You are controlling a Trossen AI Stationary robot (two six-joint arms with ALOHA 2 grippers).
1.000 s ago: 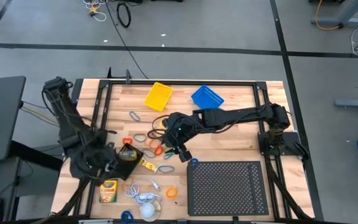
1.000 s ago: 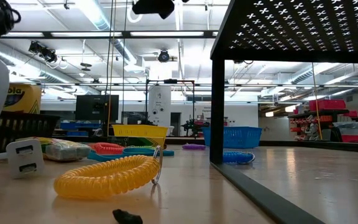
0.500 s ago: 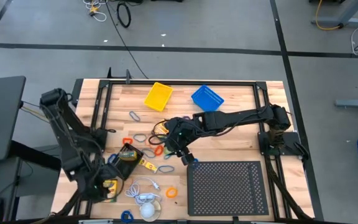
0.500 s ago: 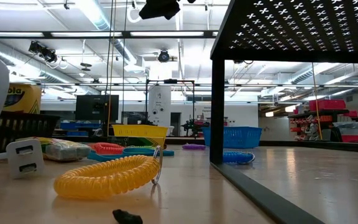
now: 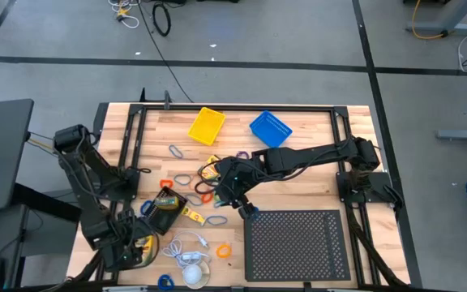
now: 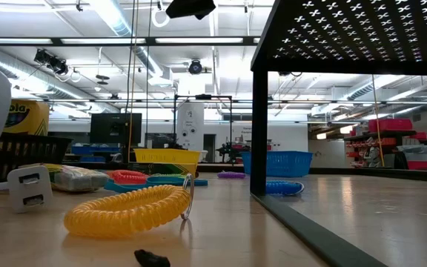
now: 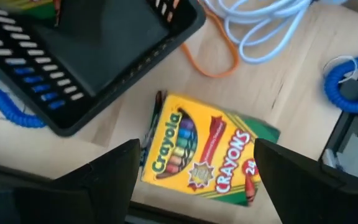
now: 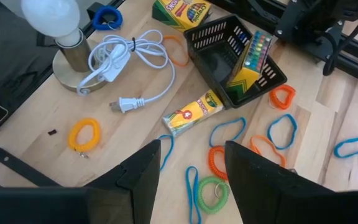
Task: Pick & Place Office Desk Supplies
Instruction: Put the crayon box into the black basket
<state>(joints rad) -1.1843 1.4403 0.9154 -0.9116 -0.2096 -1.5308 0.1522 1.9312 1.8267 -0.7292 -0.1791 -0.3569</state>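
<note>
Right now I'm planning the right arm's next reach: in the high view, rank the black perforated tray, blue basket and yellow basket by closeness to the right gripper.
From the right gripper:
1. Black perforated tray, front right.
2. Blue basket, far edge.
3. Yellow basket, far edge; close to the blue basket's distance.

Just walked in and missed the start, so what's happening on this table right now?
A two-armed robot is sorting desk supplies. The left gripper is open and hovers right over a crayon box lying flat near the table's front left corner, beside a small black basket. The right gripper, also open and empty, hangs mid-table above scattered coloured loops. Nothing is held yet. The yellow bin and blue bin sit at the far edge.
</note>
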